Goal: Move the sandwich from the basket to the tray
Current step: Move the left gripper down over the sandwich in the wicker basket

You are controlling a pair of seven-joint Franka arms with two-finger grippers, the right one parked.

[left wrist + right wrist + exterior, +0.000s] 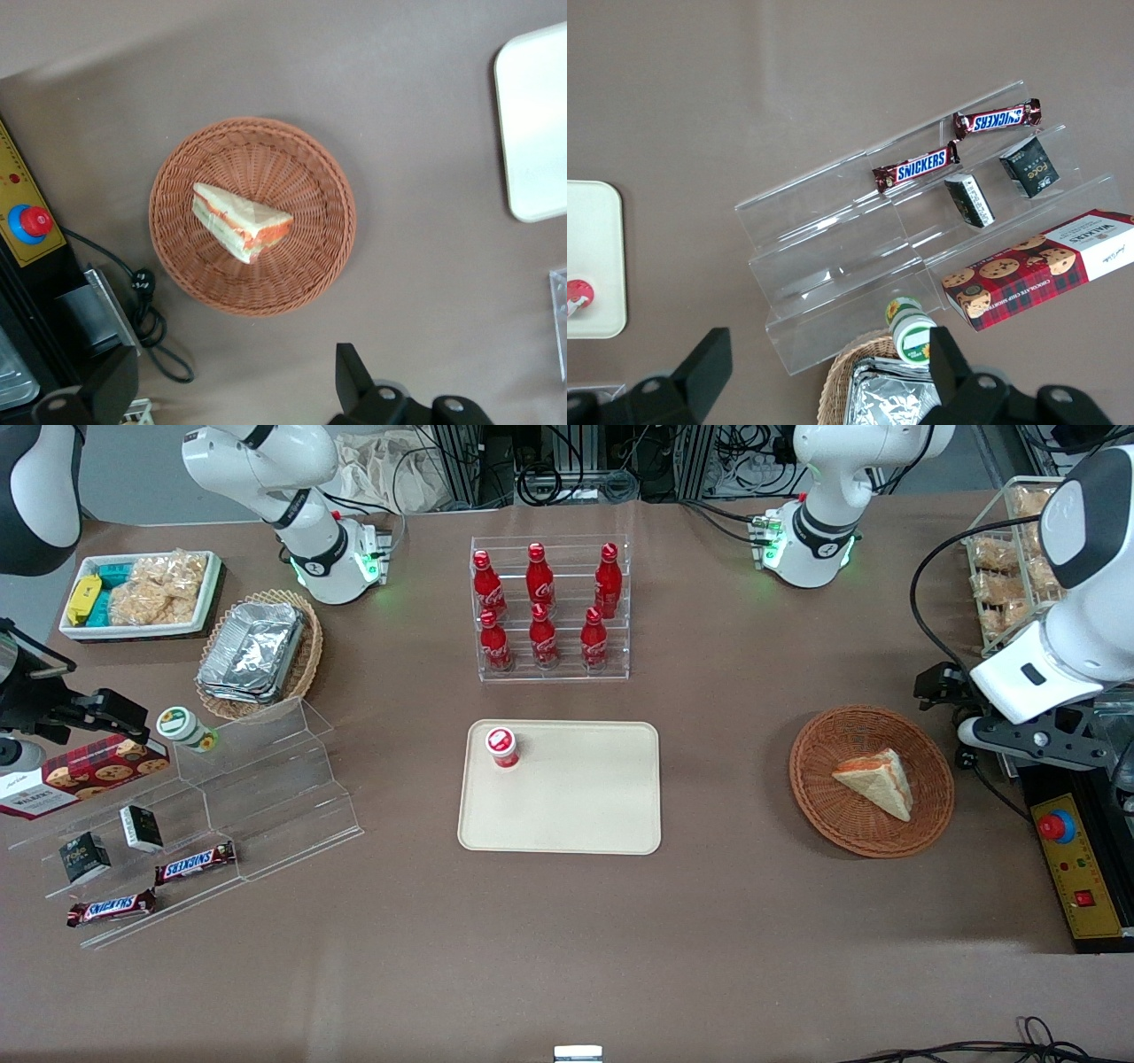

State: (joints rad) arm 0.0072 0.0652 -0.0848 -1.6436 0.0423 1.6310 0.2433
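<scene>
The sandwich [877, 779] [241, 219], a pale bread wedge with red-orange and green filling, lies in the round reddish-brown wicker basket [824, 815] [266, 297]. My left gripper [952, 708] [235, 385] hovers above the table beside the basket, toward the working arm's end. It is open wide, and nothing is between its black fingers [354, 372]. The beige tray [576, 815] [536, 133] lies flat at mid-table, about a basket's width away toward the parked arm. A small red-capped cup [502, 746] stands in one corner of the tray.
A yellow control box with a red button [1072, 868] and a black cable [142, 310] lie beside the basket, under the arm. A clear rack of red bottles [549, 611] stands farther from the camera than the tray. A wire rack of bagged pastries [1010, 558] stands at the table's working-arm end.
</scene>
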